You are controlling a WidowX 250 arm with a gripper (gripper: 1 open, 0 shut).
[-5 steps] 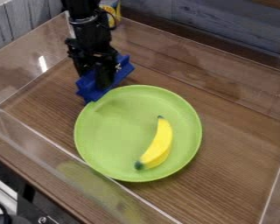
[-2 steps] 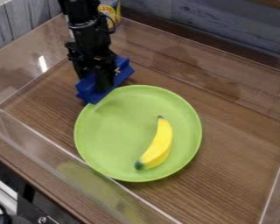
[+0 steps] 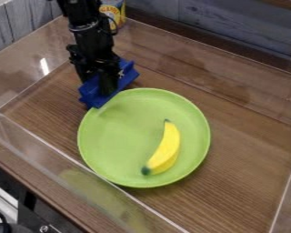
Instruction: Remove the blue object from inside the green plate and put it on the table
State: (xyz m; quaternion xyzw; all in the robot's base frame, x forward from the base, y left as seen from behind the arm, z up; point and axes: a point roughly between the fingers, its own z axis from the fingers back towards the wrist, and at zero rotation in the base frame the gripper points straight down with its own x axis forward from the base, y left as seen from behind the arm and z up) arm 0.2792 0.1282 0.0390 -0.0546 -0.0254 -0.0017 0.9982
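The blue object (image 3: 99,91) lies on the table (image 3: 233,91) at the upper-left rim of the green plate (image 3: 124,136), its lower end touching or slightly overlapping that rim. My black gripper (image 3: 102,78) points straight down onto the block, shut on it, and its body hides much of the block's middle. A yellow banana (image 3: 165,149) rests inside the plate, right of centre.
Clear acrylic walls (image 3: 26,73) border the wood-grain tabletop on the left, front and right. A yellow-labelled item (image 3: 110,13) stands behind the arm at the back edge.
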